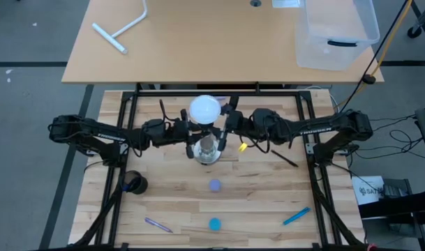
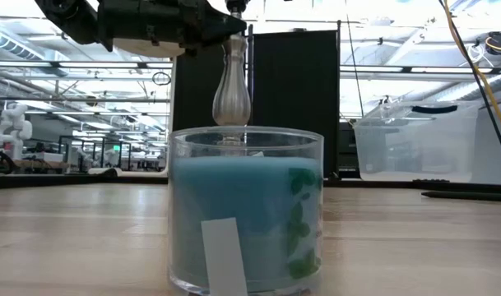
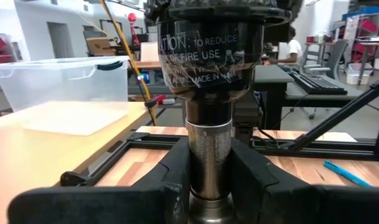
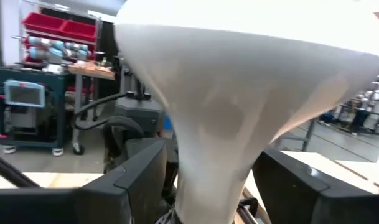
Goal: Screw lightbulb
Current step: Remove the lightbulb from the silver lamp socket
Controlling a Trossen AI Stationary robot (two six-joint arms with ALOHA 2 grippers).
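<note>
My left end effector (image 3: 209, 177) clamps the silvery socket stand's post (image 3: 209, 149); my right end effector (image 4: 208, 186) straddles the white frosted lightbulb's (image 1: 204, 108) neck, fingers apart. I should regrip squarely, twisting without tilting.

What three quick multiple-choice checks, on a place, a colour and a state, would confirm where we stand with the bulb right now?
1. Where is the lightbulb?
A. lying beside the blue candle jar
B. on top of the socket stand, between both grippers
C. in the clear plastic bin

2. What colour is the pen on the wooden table's right side?
A. red
B. blue
C. green

3. What is the left gripper doing?
A. clamping the stand's metal post
B. hanging open, well clear of the stand
C. holding the pen

Answers: 1 B, the high view shows the white globe above the socket stand; 2 B, it shows bright blue; 3 A, the left wrist view shows its fingers pressed on the post.
</note>
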